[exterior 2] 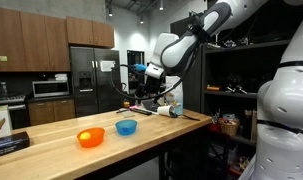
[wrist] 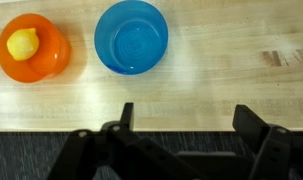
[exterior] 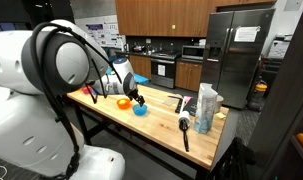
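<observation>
Sitting upright, round blue bowl [wrist: 131, 37].

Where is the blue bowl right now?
The blue bowl sits on the wooden table, top centre of the wrist view, just right of the orange bowl holding a yellow object, apart from the open fingers.

Bright orange bowl [wrist: 53, 58] with a pale yellow lemon-shaped piece [wrist: 23, 43] inside, plain mid-blue bowl [wrist: 131, 37] just beside it, honey-blond wooden table [wrist: 231, 60] with fine grain streaks, matte black gripper [wrist: 186, 115] over the table's edge, dark speckled grey carpet [wrist: 21, 150], glossy white arm [exterior 2: 183, 45]
</observation>
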Available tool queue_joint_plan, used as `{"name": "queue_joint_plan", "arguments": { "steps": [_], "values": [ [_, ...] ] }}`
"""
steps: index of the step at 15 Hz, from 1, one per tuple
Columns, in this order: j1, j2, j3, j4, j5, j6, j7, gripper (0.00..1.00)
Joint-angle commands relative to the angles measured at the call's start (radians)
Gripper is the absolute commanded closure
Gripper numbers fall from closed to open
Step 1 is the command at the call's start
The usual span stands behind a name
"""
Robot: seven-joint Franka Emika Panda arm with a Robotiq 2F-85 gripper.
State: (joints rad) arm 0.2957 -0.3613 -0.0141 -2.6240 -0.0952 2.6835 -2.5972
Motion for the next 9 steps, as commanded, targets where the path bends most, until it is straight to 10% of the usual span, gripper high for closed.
{"name": "queue_joint_plan", "arguments": {
  "steps": [1, 9],
  "values": [
    [-0.032, -0.033, 0.018, -0.024, -0.029, 0.058, 0.005, 0.00],
    [-0.017, -0.026, -0.001, -0.030, -0.029, 0.095, 0.000, 0.00]
  ]
}}
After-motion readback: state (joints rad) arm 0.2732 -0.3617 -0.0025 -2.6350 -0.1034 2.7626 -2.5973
